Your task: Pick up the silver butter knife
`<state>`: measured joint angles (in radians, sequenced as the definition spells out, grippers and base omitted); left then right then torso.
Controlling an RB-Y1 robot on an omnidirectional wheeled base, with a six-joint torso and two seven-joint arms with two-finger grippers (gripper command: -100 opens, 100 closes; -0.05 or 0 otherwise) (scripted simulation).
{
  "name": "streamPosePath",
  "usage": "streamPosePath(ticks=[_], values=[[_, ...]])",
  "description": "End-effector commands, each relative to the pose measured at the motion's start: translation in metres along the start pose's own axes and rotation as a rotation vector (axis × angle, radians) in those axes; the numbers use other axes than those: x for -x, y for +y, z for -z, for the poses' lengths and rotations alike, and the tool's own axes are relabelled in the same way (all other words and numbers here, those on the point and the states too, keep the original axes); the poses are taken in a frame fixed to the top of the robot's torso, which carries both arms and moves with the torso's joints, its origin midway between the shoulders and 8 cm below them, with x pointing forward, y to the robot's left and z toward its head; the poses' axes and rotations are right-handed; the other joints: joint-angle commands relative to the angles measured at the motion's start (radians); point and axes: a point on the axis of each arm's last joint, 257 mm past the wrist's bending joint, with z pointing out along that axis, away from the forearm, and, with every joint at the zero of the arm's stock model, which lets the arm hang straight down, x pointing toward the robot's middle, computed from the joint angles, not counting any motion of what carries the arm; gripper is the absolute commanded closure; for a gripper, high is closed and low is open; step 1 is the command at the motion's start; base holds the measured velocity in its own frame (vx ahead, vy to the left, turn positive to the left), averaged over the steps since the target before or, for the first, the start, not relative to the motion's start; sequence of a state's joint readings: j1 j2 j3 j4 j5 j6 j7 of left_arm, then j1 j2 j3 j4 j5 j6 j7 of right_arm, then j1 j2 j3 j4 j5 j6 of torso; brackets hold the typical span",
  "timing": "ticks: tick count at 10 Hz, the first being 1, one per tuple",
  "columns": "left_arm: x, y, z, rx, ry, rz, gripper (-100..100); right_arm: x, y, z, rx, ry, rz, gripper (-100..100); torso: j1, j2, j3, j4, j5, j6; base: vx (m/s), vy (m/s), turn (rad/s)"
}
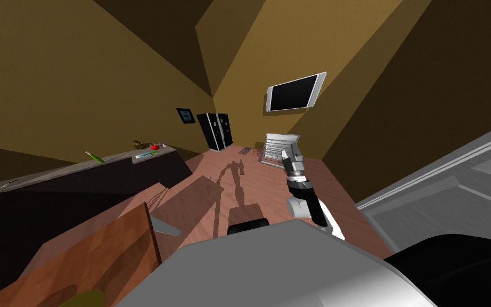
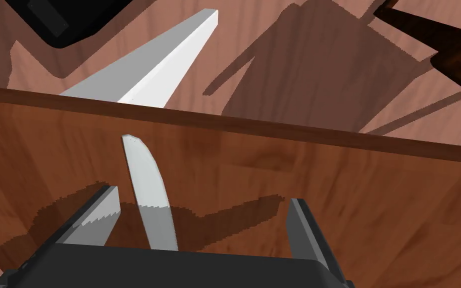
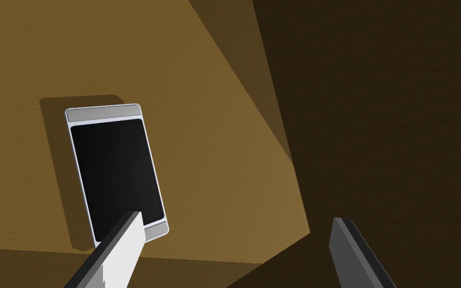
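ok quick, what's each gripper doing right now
left gripper: open, straddling the butter knife on the table, not gripping it
right gripper: open, holding nothing

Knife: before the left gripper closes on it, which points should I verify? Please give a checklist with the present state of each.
1. Left gripper open: ok.
2. Knife between its fingers: ok.
3. Knife centred: not ok, it lies close to one finger.
4. Knife flat on the table, nothing touching it: ok.
5. Fingers low enough to grip: cannot tell.
6. Right gripper open, raised away from the table: ok.
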<state>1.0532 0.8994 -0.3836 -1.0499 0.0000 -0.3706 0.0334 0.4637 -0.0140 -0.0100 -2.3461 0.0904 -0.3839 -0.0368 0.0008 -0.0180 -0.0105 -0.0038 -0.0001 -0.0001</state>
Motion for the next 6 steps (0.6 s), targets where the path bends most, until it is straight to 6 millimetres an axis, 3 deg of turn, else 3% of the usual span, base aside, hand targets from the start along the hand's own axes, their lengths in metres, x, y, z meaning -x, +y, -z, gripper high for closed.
streamPosePath(ticks=[1,3,4,5,6], values=[[0.008,0.009,0.002,0.022,-0.005,-0.017,-100,0.000,0.000,0.000,0.000,0.000,0.000,0,0.000,0.000,0.000,0.000,0.000,0.000,0.216,0.073,-0.151],[0.010,0.010,0.001,0.022,-0.008,-0.019,-100,0.000,0.000,0.000,0.000,0.000,0.000,0,0.002,0.007,0.004,0.002,0.000,0.000,0.125,0.084,-0.110],[0.011,0.010,0.001,0.023,-0.009,-0.021,0,0.000,0.000,0.000,0.000,0.000,0.000,0,-0.001,0.013,0.007,0.003,0.000,-0.001,0.016,0.011,0.003],[0.005,0.005,-0.009,0.022,-0.010,-0.015,-100,0.000,0.000,0.000,0.000,0.000,0.000,0,-0.004,0.018,0.010,0.004,-0.001,-0.001,-0.001,0.034,-0.041],[0.001,0.003,-0.014,0.022,-0.009,-0.012,-100,0.000,0.000,0.000,0.000,0.000,0.000,0,-0.003,0.020,0.011,0.004,-0.001,-0.001,-0.020,0.053,-0.039]])
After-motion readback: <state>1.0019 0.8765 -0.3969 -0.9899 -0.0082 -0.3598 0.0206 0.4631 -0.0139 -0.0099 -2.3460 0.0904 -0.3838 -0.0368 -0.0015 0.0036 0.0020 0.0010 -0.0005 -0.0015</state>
